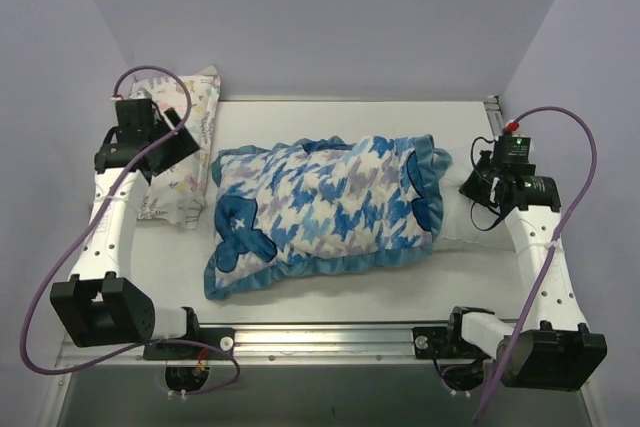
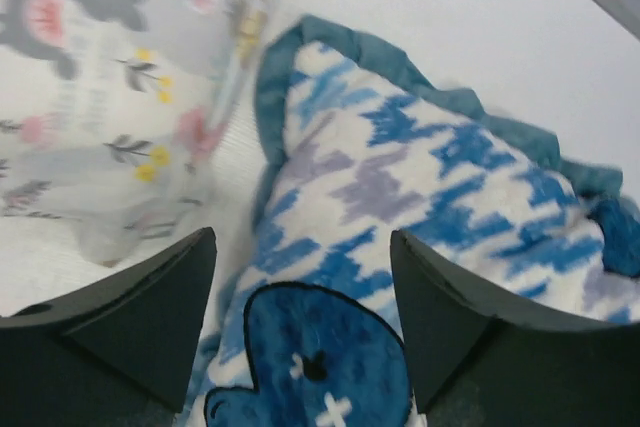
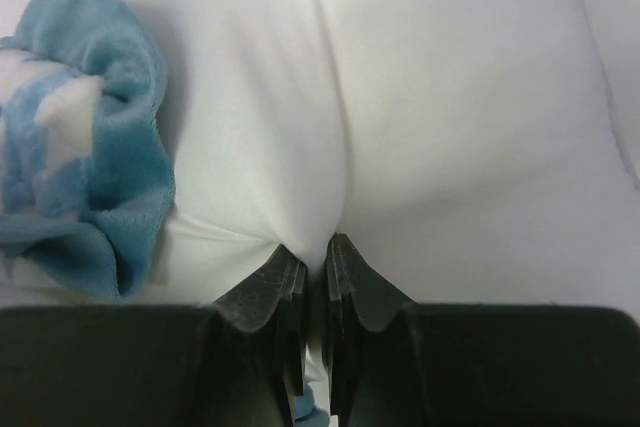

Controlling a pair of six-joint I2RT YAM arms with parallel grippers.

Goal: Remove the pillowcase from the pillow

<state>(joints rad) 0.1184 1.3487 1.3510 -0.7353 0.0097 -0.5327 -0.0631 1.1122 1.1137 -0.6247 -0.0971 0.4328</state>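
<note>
The blue-and-white houndstooth pillowcase (image 1: 320, 202) with blue ruffled trim lies in the middle of the table, its dark blue whale patch (image 1: 240, 227) at the left end. The white pillow (image 1: 457, 224) sticks out of its right end. My right gripper (image 1: 465, 190) is shut on a pinch of the pillow's white fabric (image 3: 450, 97), its own tips (image 3: 315, 244) pressed together beside the ruffled trim (image 3: 110, 177). My left gripper (image 1: 190, 152) is open and empty above the pillowcase's left end; in its wrist view the gripper (image 2: 302, 237) frames the whale patch (image 2: 320, 347).
A small pastel animal-print pillow (image 1: 185, 147) lies at the back left, partly under my left arm, just clear of the pillowcase's left edge; it also shows in the left wrist view (image 2: 90, 127). A metal rail (image 1: 330, 332) runs along the near edge. Grey walls enclose the table.
</note>
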